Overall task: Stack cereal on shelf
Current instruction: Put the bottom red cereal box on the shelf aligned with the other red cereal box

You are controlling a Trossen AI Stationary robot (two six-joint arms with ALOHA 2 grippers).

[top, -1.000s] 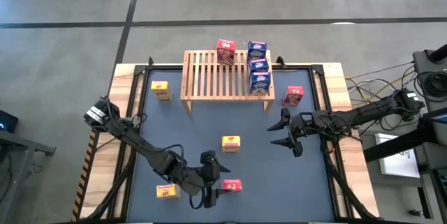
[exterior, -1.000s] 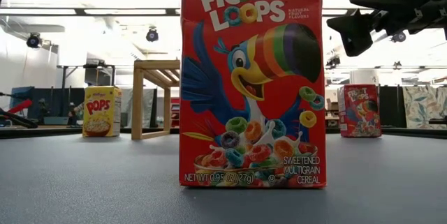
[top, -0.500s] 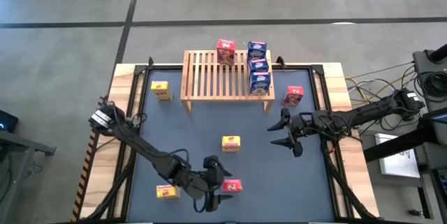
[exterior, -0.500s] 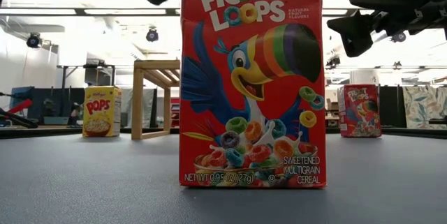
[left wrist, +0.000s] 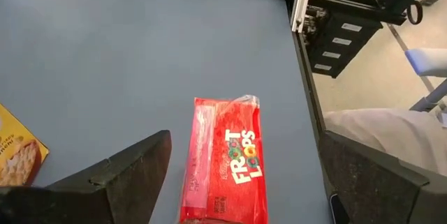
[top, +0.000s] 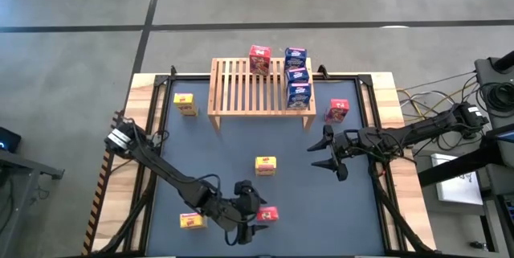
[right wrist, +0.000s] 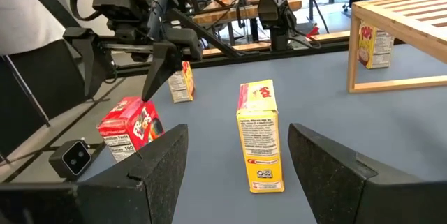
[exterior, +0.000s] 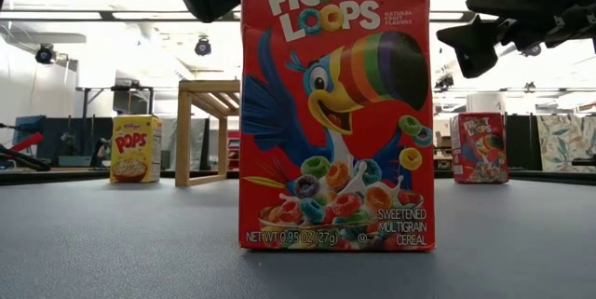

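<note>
A red cereal box point(top: 267, 215) stands upright on its base near the table's near edge; it fills the low view point(exterior: 335, 103). My left gripper point(top: 247, 210) is open and hovers just left of and above it. In the left wrist view the box point(left wrist: 227, 165) shows between the spread fingers, untouched. My right gripper point(top: 329, 155) waits open, right of centre, above the table. The shelf point(top: 261, 85) stands at the far side with one red box point(top: 259, 59) and three blue boxes point(top: 298, 75) on its slats.
Loose boxes on the mat: a yellow one point(top: 266, 165) at centre, another yellow point(top: 191, 220) near the left arm, a third yellow point(top: 185, 104) left of the shelf, and a red one point(top: 337, 111) to its right. The table's wooden border point(top: 144, 129) rings the mat.
My left gripper has moved slightly toward the table's near edge, by the red box there, and has come lower in the low view. It stays open. The boxes have not moved.
</note>
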